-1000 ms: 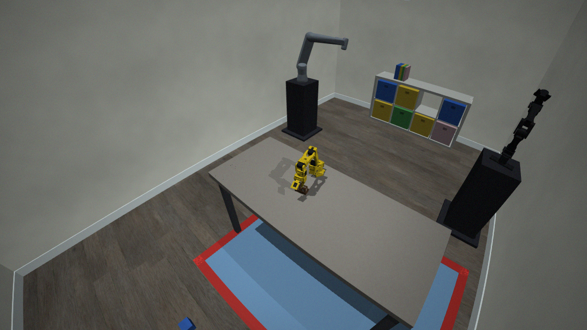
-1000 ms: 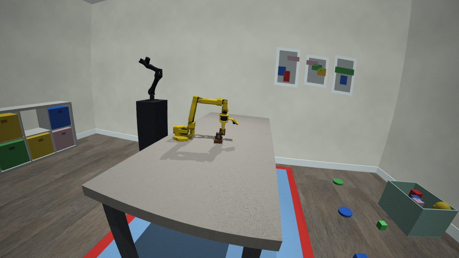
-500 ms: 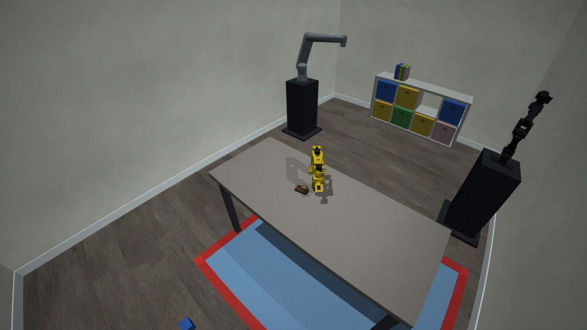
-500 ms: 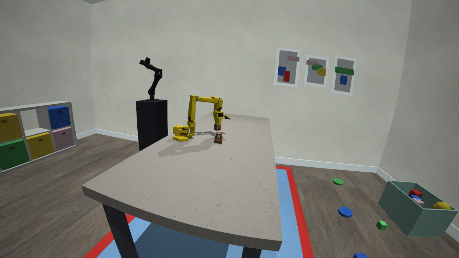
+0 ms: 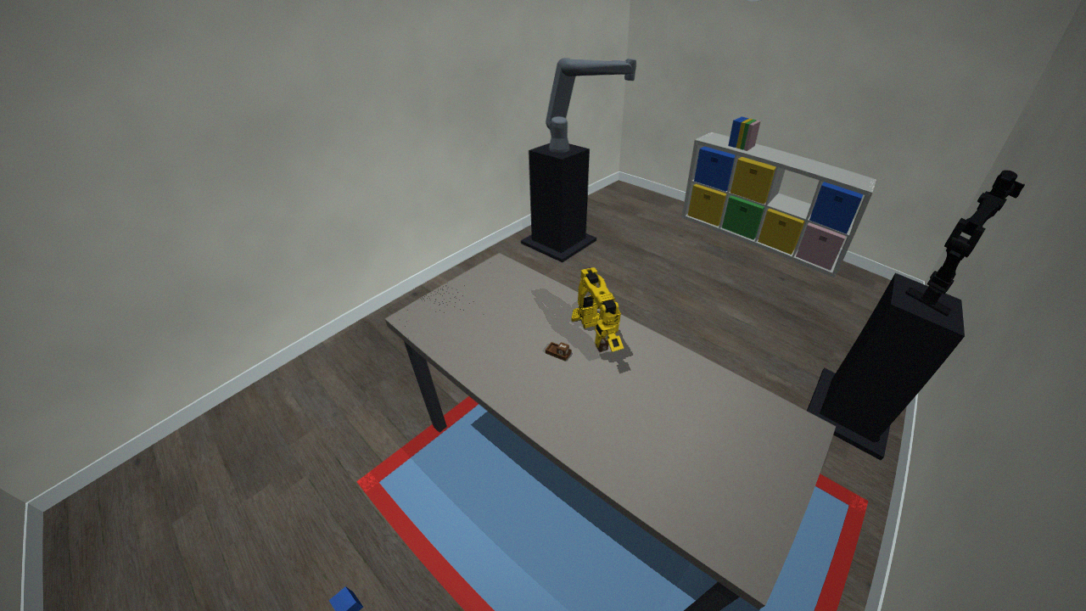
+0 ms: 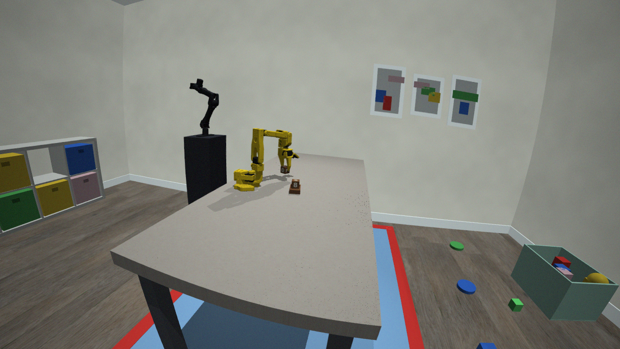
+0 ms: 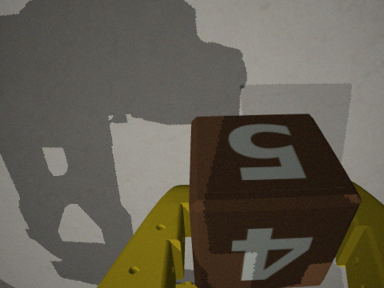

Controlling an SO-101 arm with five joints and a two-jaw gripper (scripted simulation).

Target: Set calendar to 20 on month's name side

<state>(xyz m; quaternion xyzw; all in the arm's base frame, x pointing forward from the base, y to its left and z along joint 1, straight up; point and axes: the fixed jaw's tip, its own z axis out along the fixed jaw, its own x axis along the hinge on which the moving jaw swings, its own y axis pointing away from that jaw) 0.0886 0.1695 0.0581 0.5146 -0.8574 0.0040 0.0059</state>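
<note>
Only the wrist view reads 5 and 4 on the cube (image 5: pixel 602 344) (image 6: pixel 284 169) (image 7: pixel 272 200) clasped in the jaws (image 5: pixel 604 343) (image 6: pixel 285 168), near the tray (image 5: pixel 551 350) (image 6: pixel 294 191); the exterior view shows 8 on the other cube (image 5: pixel 563 349) (image 6: pixel 295 184), inside the tray on the bench (image 5: pixel 645 425) (image 6: pixel 268 243).

one cube (image 5: pixel 562 348) (image 6: pixel 295 184) in brown tray (image 5: pixel 548 350) (image 6: pixel 294 191)

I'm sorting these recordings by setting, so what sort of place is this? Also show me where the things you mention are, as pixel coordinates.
Probably a playroom doubling as a robot workspace: a cube shelf (image 5: pixel 786 159) (image 6: pixel 98 169) with coloured bins, a toy box (image 6: pixel 559 299) on the floor, and a small yellow arm (image 5: pixel 600 296) (image 6: pixel 257 147) on a table (image 5: pixel 683 456) (image 6: pixel 260 243).
</note>
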